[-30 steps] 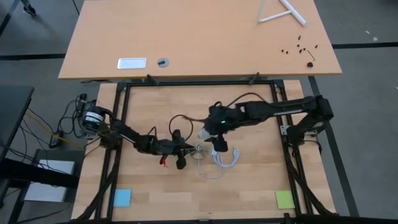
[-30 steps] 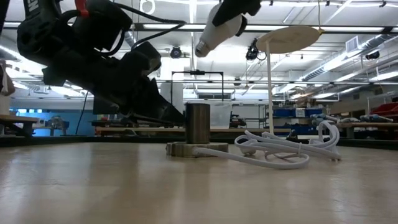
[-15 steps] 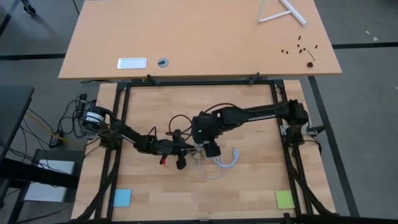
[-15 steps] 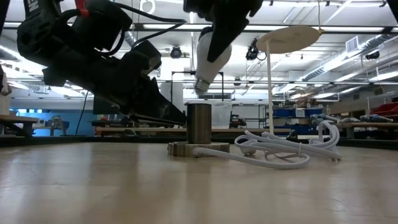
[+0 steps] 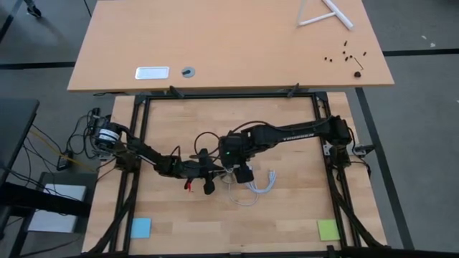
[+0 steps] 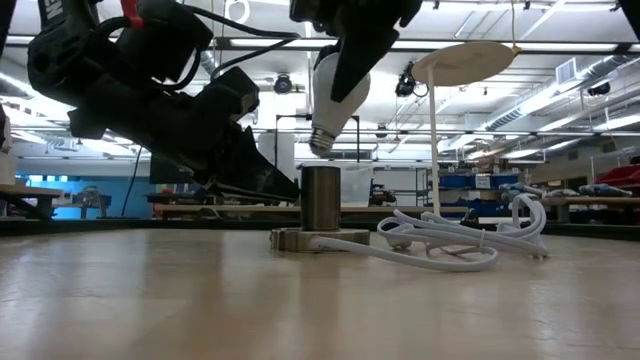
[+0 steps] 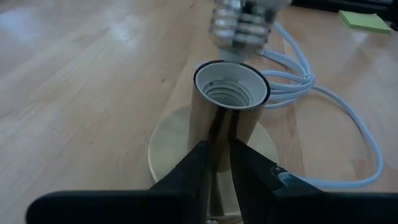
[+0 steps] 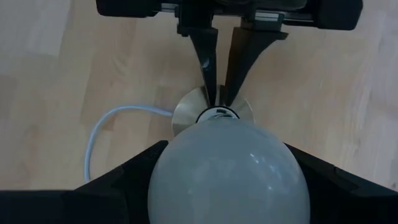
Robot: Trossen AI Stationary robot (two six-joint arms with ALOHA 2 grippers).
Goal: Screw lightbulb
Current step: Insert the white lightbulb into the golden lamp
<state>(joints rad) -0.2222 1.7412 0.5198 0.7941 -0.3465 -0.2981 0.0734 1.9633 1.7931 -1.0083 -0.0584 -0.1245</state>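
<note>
A brass-coloured socket [image 6: 320,198] stands upright on its round base [image 6: 318,239] at the table's middle, with a white cable [image 6: 450,245] running off it. My left gripper [image 7: 217,152] reaches in from the table's left and is nearly shut, its fingertips against the socket's tube. Its threaded mouth [image 7: 230,90] faces up. My right gripper [image 5: 232,158] hangs over it, shut on the white lightbulb [image 6: 337,85]. The bulb's grey screw base [image 6: 322,142] points down, a little above the socket's rim and slightly tilted. My left gripper has its two fingertips against the socket's upright tube [image 7: 219,134], high on the tube. The fingers come nearly level from the table's left. The socket stays standing on its base on the table. My right gripper holds the lightbulb's glass globe [image 8: 227,165] between its two fingers [image 8: 127,180], coming from above and pointing steeply down. The bulb hangs below the fingers, screw base lowest, clear of the socket.
The bundled white cable [image 5: 262,180] lies on the table just right of the socket. A blue note [image 5: 140,227] and a green note [image 5: 328,229] sit near the front corners. A black frame [image 5: 136,143] borders the table.
My right gripper has gone toward the table's left and down, tipping to point more steeply downward. The lightbulb came from high and slanted to nearly upright, its screw base now just above the socket's mouth. The left gripper and socket have kept still.
</note>
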